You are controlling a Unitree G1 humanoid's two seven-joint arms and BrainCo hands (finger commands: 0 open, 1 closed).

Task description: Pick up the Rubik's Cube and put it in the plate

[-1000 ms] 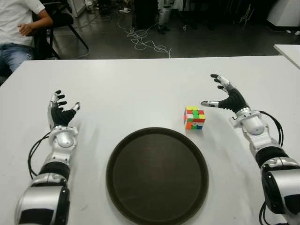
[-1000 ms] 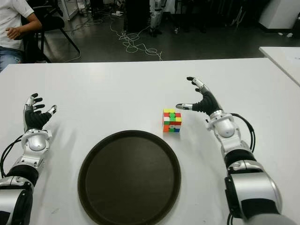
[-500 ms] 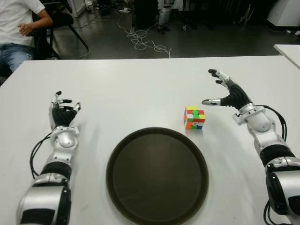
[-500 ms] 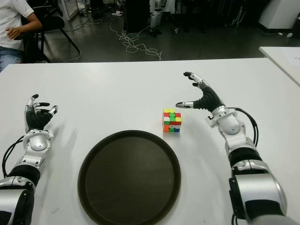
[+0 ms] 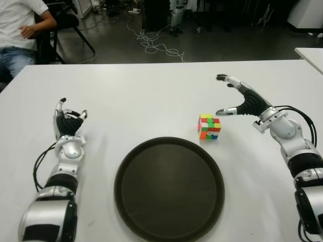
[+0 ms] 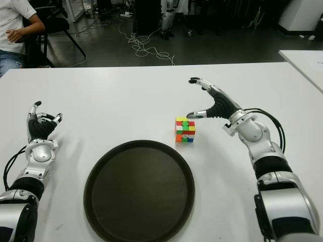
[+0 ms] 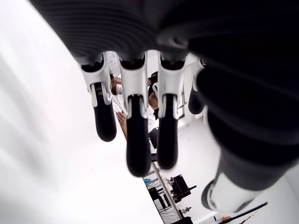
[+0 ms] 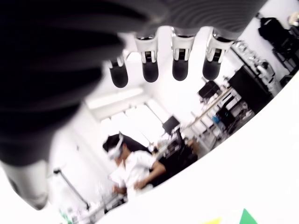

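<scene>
Right hand (image 5: 246, 102) sits right of centre in the eye views, fingers spread wide, thumb tip pointing toward the Rubik's Cube (image 5: 209, 126) and just above/beside its upper right corner. No contact visible; hand holds nothing. Right wrist view agrees: fingers (image 8: 181, 65) extended, nothing between them, only a sliver of green/yellow cube at that frame's lower edge.

Step in hand: approach / pre-grasp, judged from open hand next to cube. Pick not yet done, placing not yet begun.

Next move calls for: hand down and over the cube, thumb on one face, fingers on the opposite face, then close. After that a short carry toward lower centre of frame to the plate (image 5: 136, 201).

Cube: on white table (image 5: 141, 96), centre-right of frame, just off the plate's upper right rim, apart from it. Scrambled, with yellow/green/red/orange/white/blue stickers; sits flat, slightly turned rel. to table edge. Small rigid block, should take a pinch w/o deforming.

Left hand (image 5: 68, 122) at left of frame, well away from plate, fingers loosely half-curled, empty.
</scene>
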